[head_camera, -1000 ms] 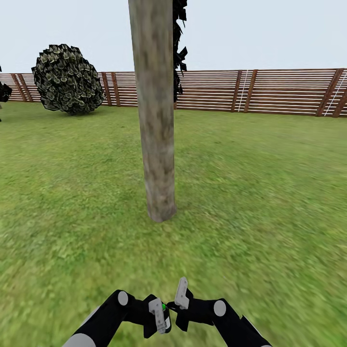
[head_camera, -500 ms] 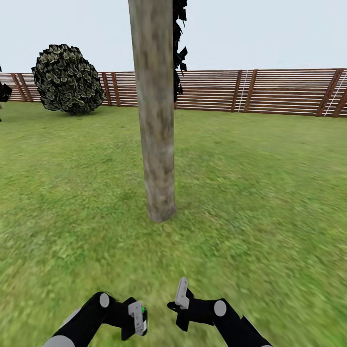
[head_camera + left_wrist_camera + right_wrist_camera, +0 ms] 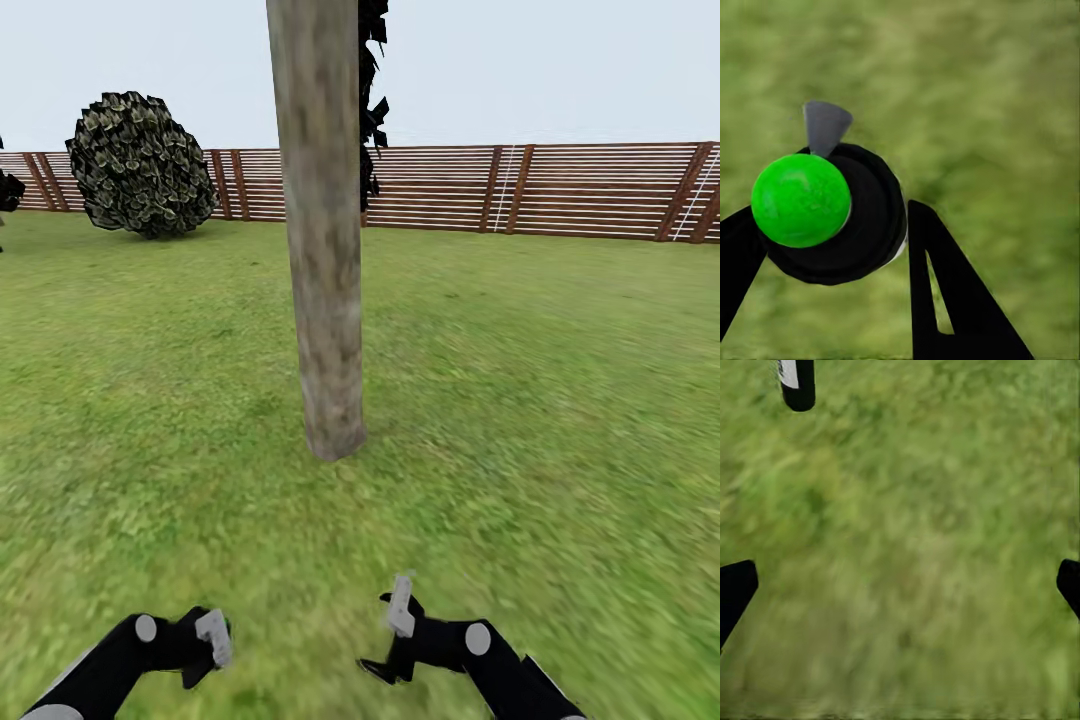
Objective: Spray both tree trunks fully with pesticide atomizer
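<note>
Bush [image 3: 140, 165]: round, leafy, at far left against the fence [image 3: 560, 190]; not a spray target.

Left hand [image 3: 205, 645]: low at the left over the lawn [image 3: 560, 420]. In the left wrist view the atomizer [image 3: 829, 210] is seen clamped between the dark fingers [image 3: 945, 292], green cap toward the camera, grey nozzle tip beside it. Risk: the nozzle heading cannot be told; if it is turned away from the bark, pesticide would be lost on grass.

Trunk [image 3: 322, 230]: thick, upright, centre, well apart from both hands. Risk: spray released from this range may fall short, and the far side would be left uncovered unless the tree is circled.

Right hand [image 3: 395, 640]: low at the right, fingers spread wide, nothing held. Risk: a collision with the left arm if both are raised together.
</note>
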